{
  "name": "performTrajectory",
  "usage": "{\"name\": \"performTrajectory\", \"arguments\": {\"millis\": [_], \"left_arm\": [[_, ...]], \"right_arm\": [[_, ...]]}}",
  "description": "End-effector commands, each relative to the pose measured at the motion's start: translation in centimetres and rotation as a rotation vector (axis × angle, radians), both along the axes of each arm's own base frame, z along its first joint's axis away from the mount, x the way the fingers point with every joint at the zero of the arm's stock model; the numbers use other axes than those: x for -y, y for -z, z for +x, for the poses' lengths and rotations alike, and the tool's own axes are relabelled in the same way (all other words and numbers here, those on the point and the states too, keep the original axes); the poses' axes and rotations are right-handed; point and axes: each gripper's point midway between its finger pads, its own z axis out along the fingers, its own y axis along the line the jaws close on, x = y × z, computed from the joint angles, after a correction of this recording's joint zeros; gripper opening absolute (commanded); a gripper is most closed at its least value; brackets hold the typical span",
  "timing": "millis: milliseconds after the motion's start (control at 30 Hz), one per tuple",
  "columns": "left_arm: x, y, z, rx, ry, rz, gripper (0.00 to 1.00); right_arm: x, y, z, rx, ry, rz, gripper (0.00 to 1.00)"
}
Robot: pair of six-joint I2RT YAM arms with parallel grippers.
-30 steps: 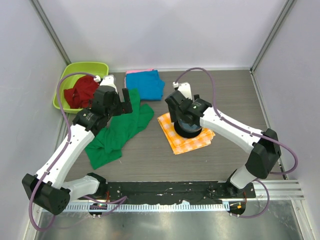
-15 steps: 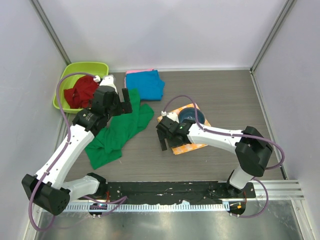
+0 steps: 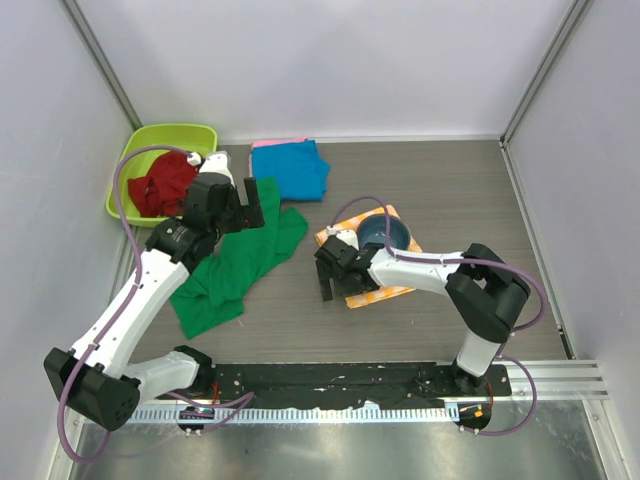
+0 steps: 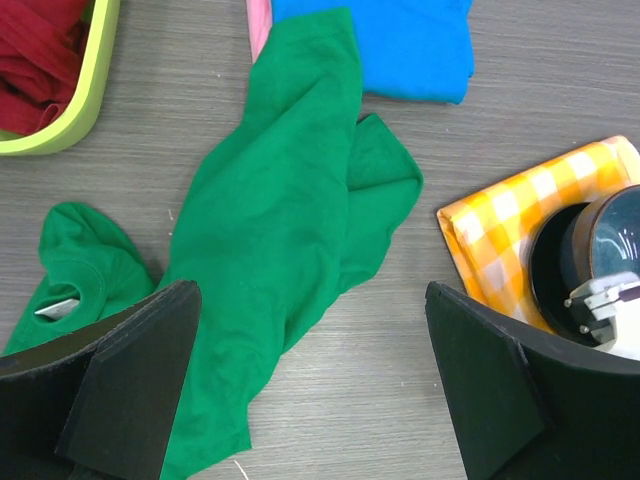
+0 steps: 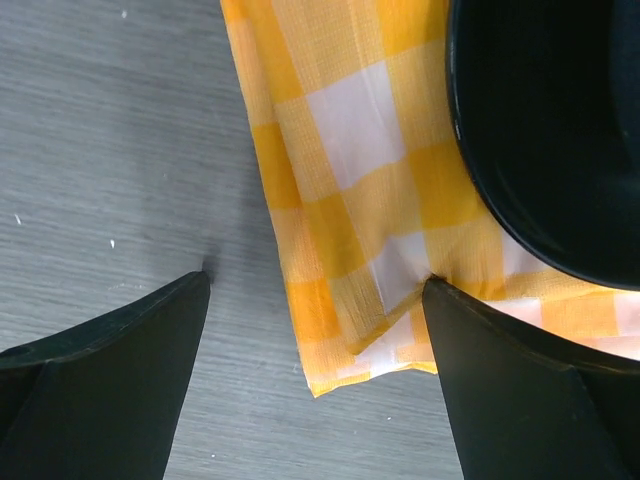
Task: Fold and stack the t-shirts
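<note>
Table (image 3: 450, 180): grey wood-grain, same layout as one second ago.

Right arm (image 3: 430, 265): a second ago it stood over the bowl and hid it. It is now lowered to the near-left corner of the checked cloth. Right gripper (image 3: 335, 285) fingers are wide apart and hold nothing. In the wrist view (image 5: 316, 282) the cloth corner lies between them, one finger over bare table and the other at the cloth's edge.

Left arm (image 3: 140, 290): pose unchanged. Left gripper (image 3: 262, 203) hangs above the green t-shirt, fingers fully apart and empty.

Green t-shirt (image 3: 235, 270): not moved. It is unfolded and crumpled into a long diagonal strip on the left half of the table. Its far end laps onto the blue t-shirt's near edge. The collar with a white label shows at the near-left end in the left wrist view (image 4: 270, 220).

Blue t-shirt (image 3: 295, 168): folded flat at the far edge.

Bin (image 3: 165, 135): lime green, far-left corner, with a red cloth (image 3: 160, 185) inside.

Checked cloth (image 3: 375, 290): orange-and-white, folded, right of the green shirt.

Bowl (image 3: 385, 232): dark blue, now uncovered, sits on the checked cloth.

Pink t-shirt (image 3: 262, 144): only a thin strip shows under the blue one.
</note>
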Motion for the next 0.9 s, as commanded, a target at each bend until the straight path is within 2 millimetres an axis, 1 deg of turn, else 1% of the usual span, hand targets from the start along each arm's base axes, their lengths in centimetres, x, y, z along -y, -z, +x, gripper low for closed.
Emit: {"name": "performTrajectory", "arguments": {"millis": [0, 100, 133, 200, 233, 300, 333, 367, 433, 467, 533, 567, 600, 633, 667, 700, 733, 767, 833, 867], "left_arm": [[-0.3, -0.9, 0.4, 0.041, -0.022, -0.005, 1.0], [-0.3, -0.7, 0.5, 0.038, -0.024, -0.005, 1.0], [-0.3, -0.6, 0.5, 0.034, -0.023, -0.001, 1.0], [-0.3, -0.4, 0.6, 0.029, -0.024, 0.003, 1.0], [-0.3, -0.2, 0.6, 0.022, -0.024, 0.007, 1.0], [-0.3, -0.2, 0.6, 0.021, -0.024, 0.007, 1.0], [-0.3, -0.1, 0.6, 0.019, -0.022, 0.007, 1.0], [-0.3, -0.2, 0.6, 0.021, -0.026, 0.007, 1.0], [-0.5, -0.2, 0.6, 0.023, -0.032, 0.011, 1.0], [-0.5, -0.2, 0.6, 0.025, -0.035, 0.01, 1.0], [-0.5, -0.1, 0.6, 0.022, -0.036, 0.01, 1.0], [-0.5, -0.2, 0.6, 0.025, -0.037, 0.005, 1.0], [-0.5, -0.1, 0.5, 0.022, -0.035, 0.005, 1.0], [-0.5, -0.1, 0.5, 0.023, -0.034, 0.004, 1.0], [-0.5, -0.1, 0.5, 0.022, -0.035, 0.005, 1.0], [-0.6, 0.0, 0.5, 0.023, -0.038, 0.007, 1.0], [-0.6, 0.0, 0.5, 0.022, -0.038, 0.008, 1.0], [-0.7, -0.1, 0.4, 0.024, -0.039, 0.011, 1.0], [-0.8, -0.2, 0.3, 0.03, -0.042, 0.009, 1.0], [-0.8, -0.2, 0.2, 0.031, -0.042, 0.008, 1.0]], "right_arm": [[2.3, 1.0, 3.2, 0.039, 0.082, -0.004, 0.94], [4.0, 1.4, 4.5, 0.037, 0.12, -0.026, 0.94], [5.2, 1.7, 5.2, 0.033, 0.154, -0.038, 0.94], [6.7, 2.1, 5.9, 0.023, 0.179, -0.065, 0.94], [8.1, 2.2, 6.7, 0.018, 0.216, -0.073, 0.94], [9.5, 2.3, 7.6, 0.013, 0.239, -0.089, 0.94], [10.8, 2.4, 8.4, 0.013, 0.272, -0.099, 0.94], [11.4, 2.1, 9.1, 0.016, 0.288, -0.108, 0.94], [12.7, 2.2, 10.2, 0.014, 0.306, -0.137, 0.94], [13.7, 1.8, 11.4, 0.02, 0.341, -0.139, 0.95], [14.6, 2.2, 12.6, 0.015, 0.356, -0.162, 0.94], [15.2, 1.6, 13.9, 0.025, 0.38, -0.164, 0.95], [15.5, 1.6, 14.5, 0.026, 0.392, -0.167, 0.94], [15.9, 2.4, 14.7, 0.01, 0.398, -0.194, 0.94], [16.0, 1.7, 16.2, 0.031, 0.414, -0.192, 0.95], [16.8, 1.8, 16.8, 0.027, 0.437, -0.206, 0.95], [17.6, 2.8, 16.8, 0.006, 0.452, -0.248, 0.95], [17.7, 2.2, 18.1, 0.027, 0.477, -0.237, 0.95], [19.1, 2.5, 18.9, 0.015, 0.517, -0.257, 0.95], [19.8, 2.4, 20.0, 0.03, 0.548, -0.288, 0.95]]}}
